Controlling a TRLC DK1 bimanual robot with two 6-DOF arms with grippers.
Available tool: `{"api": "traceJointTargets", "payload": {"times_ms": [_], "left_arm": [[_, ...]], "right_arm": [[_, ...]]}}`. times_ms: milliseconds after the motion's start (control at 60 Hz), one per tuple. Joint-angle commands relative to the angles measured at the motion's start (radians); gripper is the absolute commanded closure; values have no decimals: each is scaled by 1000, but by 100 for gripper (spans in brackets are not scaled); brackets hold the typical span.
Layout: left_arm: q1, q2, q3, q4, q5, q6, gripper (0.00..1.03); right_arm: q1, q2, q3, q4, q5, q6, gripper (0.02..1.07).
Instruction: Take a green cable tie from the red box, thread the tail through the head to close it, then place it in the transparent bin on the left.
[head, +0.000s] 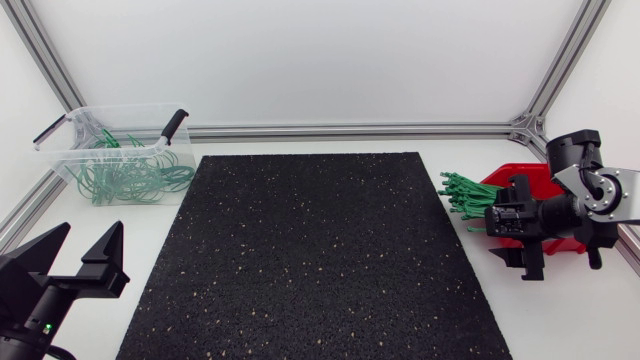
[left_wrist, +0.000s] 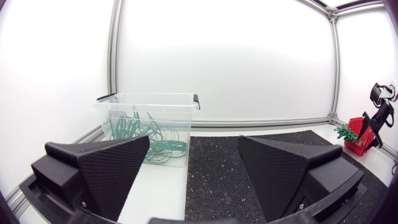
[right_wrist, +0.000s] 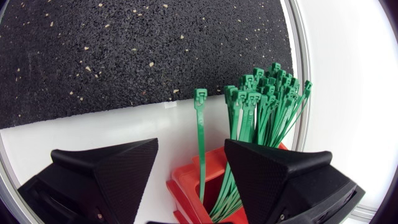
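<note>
Right wrist view: the right gripper (right_wrist: 191, 148) is hovering, fingers apart, over the red box (right_wrist: 186, 182), one cable tie (right_wrist: 200, 124) standing between them. Closing off-centre would be risking a snag on the neighbouring bundle (right_wrist: 267, 99), lifting several ties.

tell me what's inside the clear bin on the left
The transparent bin holds a loose tangle of green cable ties, mostly curled into loops, lying on its floor. They overlap, so their number and anything lying beneath them cannot be made out.
</note>
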Motion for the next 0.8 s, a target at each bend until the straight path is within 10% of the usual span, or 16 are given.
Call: {"api": "traceJointTargets", "payload": {"times_ms": [0,100,783], "left_arm": [[0,-1,-39,-27,1,-13,4],[2,-1,-39,-29,1,-13,4],[2,-3,-39,-30,3,-13,4]], "right_arm": [[22,-45,-46,10,7,-23,51],[40,-80,-88,47,17,-38,66],[37,-80,-155,208,80,-56,81]]}}
